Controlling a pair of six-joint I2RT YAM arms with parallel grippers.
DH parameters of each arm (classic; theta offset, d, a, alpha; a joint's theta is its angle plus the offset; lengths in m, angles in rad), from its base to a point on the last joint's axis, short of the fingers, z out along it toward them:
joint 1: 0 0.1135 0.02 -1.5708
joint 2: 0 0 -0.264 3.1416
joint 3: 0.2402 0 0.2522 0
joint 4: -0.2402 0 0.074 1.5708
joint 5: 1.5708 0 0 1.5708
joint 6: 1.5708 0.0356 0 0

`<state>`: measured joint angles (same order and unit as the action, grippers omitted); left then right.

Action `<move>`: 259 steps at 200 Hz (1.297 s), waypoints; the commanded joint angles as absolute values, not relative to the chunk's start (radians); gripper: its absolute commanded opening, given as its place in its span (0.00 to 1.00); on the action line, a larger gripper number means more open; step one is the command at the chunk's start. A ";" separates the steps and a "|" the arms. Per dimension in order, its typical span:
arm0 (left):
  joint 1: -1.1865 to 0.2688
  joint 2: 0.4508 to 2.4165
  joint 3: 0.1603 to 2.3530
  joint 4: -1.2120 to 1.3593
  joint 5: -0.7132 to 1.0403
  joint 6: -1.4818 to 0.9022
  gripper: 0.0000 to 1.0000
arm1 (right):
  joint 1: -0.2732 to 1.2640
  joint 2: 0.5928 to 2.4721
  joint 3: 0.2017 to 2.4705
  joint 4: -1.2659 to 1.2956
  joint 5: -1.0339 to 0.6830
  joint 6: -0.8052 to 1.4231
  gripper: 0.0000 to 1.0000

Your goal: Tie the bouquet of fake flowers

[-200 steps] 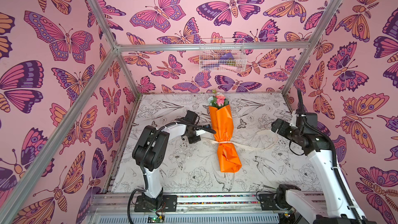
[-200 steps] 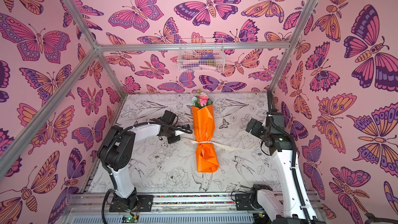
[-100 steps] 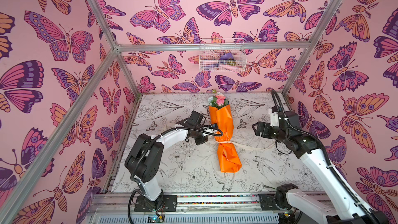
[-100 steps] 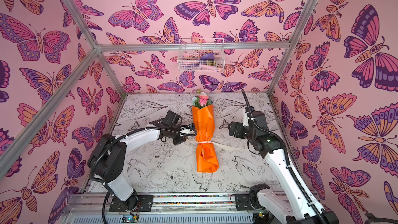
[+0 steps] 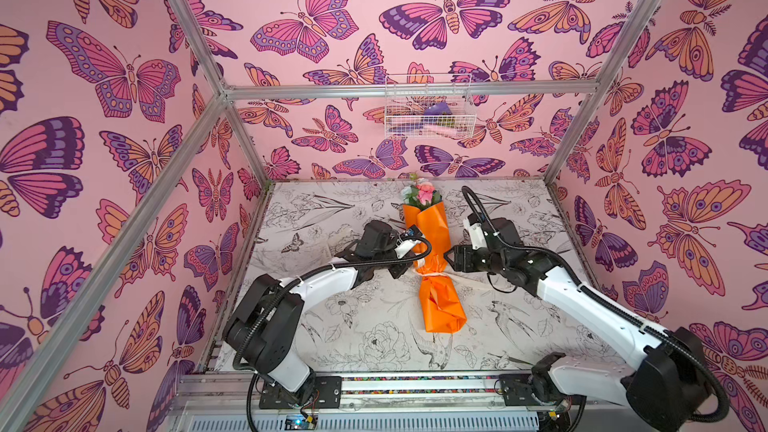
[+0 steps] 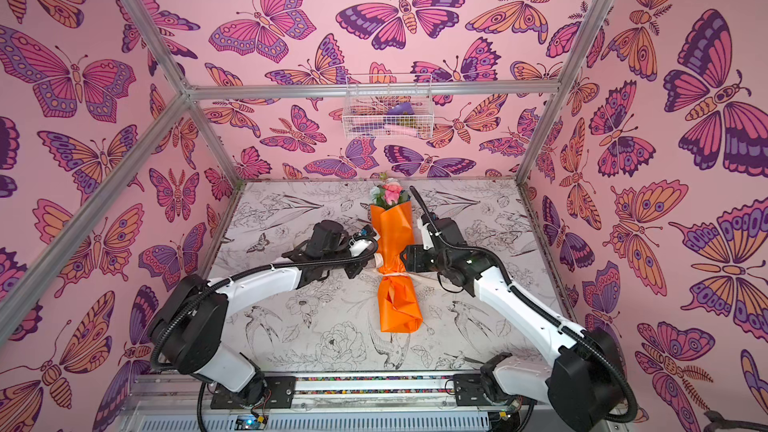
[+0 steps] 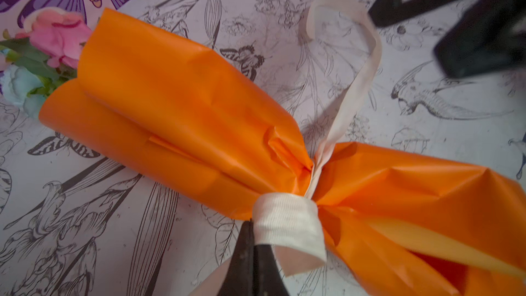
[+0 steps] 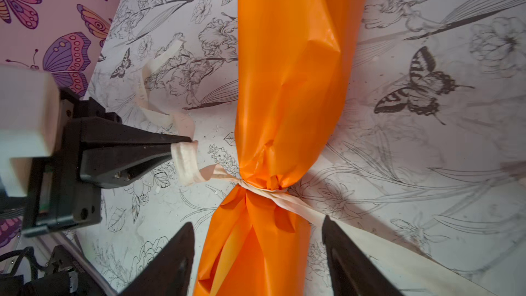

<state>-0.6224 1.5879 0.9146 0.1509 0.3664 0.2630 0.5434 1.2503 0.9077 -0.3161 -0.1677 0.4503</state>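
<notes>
Top views: mounted high over the near edge, tilted down toward the far wall; the whole table (image 5: 357,326) is covered, almost identically in both. Left wrist view: carried close, aimed rightward across the bouquet (image 7: 170,103). Right wrist view: carried close, aimed leftward. Shared by both: the bouquet's waist, bound by the ribbon (image 8: 185,160)

On the table (image 5: 332,326), the bouquet of fake flowers (image 5: 432,243) lies near centre on the 12-to-6 line, heads at 12 o'clock, wrapped stem end at 6 o'clock. The ribbon (image 7: 287,217) circles its waist: 1 tail runs to 9 o'clock into the left gripper (image 8: 185,146), 1 lies toward 3 o'clock, where the right gripper (image 5: 449,258) sits just beside the waist. A wire basket (image 5: 390,118) hangs on the rear wall at 12 o'clock, above the table.
</notes>
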 commanded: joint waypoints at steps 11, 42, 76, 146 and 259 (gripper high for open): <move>-0.638 1.594 0.899 0.305 0.347 0.124 0.00 | 0.575 1.290 0.890 -0.149 -0.248 0.510 0.67; -0.638 1.585 0.862 0.380 0.354 0.060 0.00 | 0.578 1.325 0.870 -0.100 -0.252 0.537 0.62; -0.640 1.566 0.831 0.444 0.392 0.011 0.00 | 0.578 1.343 0.925 -0.233 -0.123 0.517 0.58; -0.658 1.561 0.820 0.497 0.450 0.025 0.00 | 0.331 1.185 0.966 -0.733 0.352 0.580 0.66; -0.684 1.572 0.845 0.489 0.506 0.051 0.00 | -0.233 1.335 0.879 -0.658 -0.053 0.449 0.80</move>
<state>-0.6777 1.5803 0.8276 0.4648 0.4728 0.0437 -0.2283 1.2495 0.8219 -0.6731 0.0498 0.5022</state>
